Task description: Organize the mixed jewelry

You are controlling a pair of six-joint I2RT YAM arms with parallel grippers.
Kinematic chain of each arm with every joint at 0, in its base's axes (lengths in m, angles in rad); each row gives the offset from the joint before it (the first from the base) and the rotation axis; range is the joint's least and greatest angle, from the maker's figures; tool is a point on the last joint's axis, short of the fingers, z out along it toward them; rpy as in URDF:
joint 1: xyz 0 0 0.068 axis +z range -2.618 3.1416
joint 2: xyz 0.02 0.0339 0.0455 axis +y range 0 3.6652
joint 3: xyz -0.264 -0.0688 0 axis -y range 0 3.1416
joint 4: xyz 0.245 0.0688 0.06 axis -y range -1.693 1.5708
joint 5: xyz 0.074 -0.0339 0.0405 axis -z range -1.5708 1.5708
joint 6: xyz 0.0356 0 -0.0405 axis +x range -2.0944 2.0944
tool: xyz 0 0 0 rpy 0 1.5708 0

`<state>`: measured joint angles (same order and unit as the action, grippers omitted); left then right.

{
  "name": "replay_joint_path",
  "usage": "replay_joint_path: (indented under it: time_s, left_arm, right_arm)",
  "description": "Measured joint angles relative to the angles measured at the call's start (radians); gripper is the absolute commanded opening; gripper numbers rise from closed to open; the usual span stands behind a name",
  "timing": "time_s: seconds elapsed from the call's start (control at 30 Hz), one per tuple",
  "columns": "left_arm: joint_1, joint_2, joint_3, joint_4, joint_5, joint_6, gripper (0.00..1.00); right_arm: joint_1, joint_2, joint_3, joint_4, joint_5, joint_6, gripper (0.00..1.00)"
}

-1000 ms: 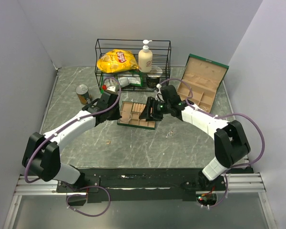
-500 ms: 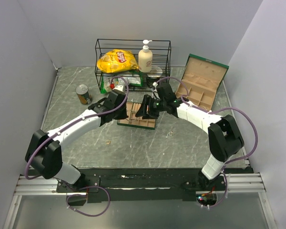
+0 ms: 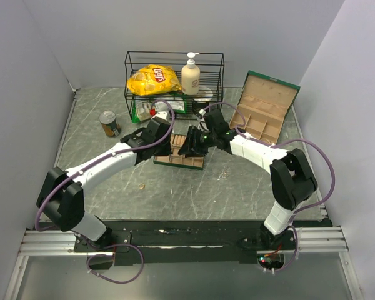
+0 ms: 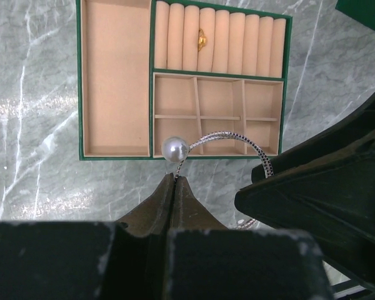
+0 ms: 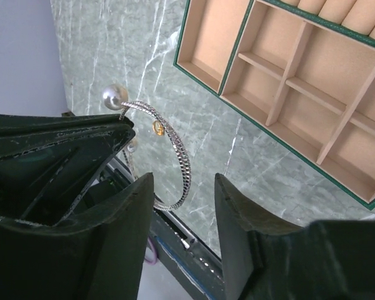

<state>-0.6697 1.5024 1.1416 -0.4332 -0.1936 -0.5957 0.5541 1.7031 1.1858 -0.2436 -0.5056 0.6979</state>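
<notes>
- The silver bangle (image 4: 228, 135), a thin open hoop with a pearl (image 4: 174, 149) at one end, hangs in the air over the middle of the desk (image 3: 112, 181), just off the edge of the divider tray (image 4: 112, 155).
- Your left tool (image 4: 175, 179) is pinched together on the wire right below the pearl. That is a small hold, so I judge the hoop can swivel if nudged.
- Your right tool (image 5: 185, 187) has its jaws apart, one on each side of the hoop's arc, touching nothing that I can see.
- If this is a hand-over, close the right tool squarely across the wire, mid-arc, before the left lets go. A glancing close would likely twist the hoop out.
- Release the left only once the right grip looks firm.
- Aim for the tray's long compartment (image 4: 115, 75); the small cells look too tight for the hoop.
- A gold piece (image 4: 202, 39) sits in the ring rolls (image 4: 237, 40). Keep clear of it when lowering.
</notes>
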Motion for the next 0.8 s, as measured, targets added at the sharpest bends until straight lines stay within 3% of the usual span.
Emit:
replay_joint_path:
  time_s: [0.33, 0.67, 0.8]
  left_arm:
    - [-0.014, 0.0, 0.011, 0.001, -0.01, 0.001, 0.04]
    - [-0.03, 0.008, 0.039, -0.001, -0.014, 0.008, 0.06]
    - [-0.033, 0.01, 0.039, -0.002, -0.015, 0.008, 0.1]
  right_arm:
    - [0.001, 0.0, 0.01, -0.005, 0.013, -0.009, 0.36]
    - [0.003, 0.0, 0.011, -0.018, 0.039, -0.022, 0.19]
    - [0.003, 0.0, 0.014, -0.027, 0.049, -0.027, 0.17]
